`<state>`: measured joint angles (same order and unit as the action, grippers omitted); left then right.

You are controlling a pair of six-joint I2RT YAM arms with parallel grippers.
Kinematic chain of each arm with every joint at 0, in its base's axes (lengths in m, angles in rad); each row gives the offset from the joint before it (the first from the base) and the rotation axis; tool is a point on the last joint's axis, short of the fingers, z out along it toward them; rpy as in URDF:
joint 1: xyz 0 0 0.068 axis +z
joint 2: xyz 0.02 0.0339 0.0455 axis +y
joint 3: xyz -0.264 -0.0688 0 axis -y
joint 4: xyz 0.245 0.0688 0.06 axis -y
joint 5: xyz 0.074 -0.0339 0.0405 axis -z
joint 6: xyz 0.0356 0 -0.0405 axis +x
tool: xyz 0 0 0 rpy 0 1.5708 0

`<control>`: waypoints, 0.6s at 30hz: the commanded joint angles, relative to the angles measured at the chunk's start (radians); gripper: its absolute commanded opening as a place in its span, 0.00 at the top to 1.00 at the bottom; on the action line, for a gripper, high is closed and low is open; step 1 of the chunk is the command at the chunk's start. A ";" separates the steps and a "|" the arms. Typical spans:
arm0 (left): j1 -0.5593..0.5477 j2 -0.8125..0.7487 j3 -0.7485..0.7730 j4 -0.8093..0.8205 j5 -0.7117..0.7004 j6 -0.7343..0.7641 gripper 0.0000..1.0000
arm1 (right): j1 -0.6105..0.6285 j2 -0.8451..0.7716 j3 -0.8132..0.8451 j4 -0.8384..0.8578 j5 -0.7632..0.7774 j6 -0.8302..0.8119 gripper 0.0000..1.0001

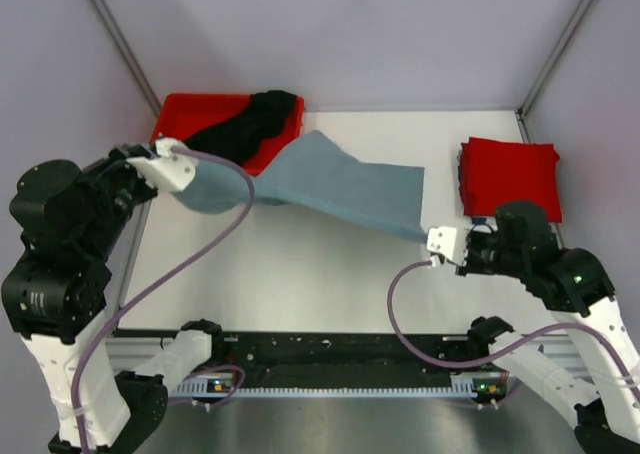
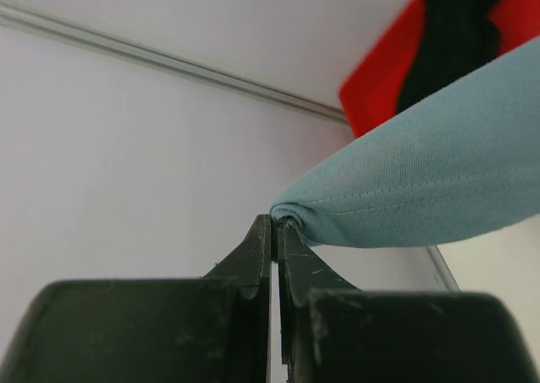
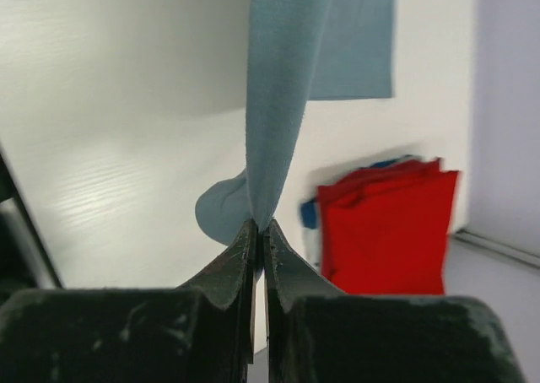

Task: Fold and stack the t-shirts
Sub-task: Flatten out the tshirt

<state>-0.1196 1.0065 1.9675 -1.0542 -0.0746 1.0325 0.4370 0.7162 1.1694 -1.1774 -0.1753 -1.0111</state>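
The grey-blue t-shirt hangs stretched above the table between my two grippers. My left gripper is shut on its left end, seen in the left wrist view pinching the cloth. My right gripper is shut on its right corner, seen in the right wrist view with the cloth rising from the tips. The red t-shirt lies folded at the right, also in the right wrist view. The black t-shirt lies crumpled in the bin.
A rigid red plastic bin stands at the back left corner, also in the left wrist view. A bit of blue cloth peeks from under the folded red shirt. White walls enclose the table.
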 commanded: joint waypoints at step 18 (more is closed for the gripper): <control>0.011 -0.063 -0.634 -0.394 0.282 0.155 1.00 | 0.305 0.150 -0.264 -0.231 0.095 0.051 1.00</control>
<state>-0.1120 0.9043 1.4349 -1.3682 0.1337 1.1526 0.7307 0.8482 0.9127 -1.3315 -0.1074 -0.9573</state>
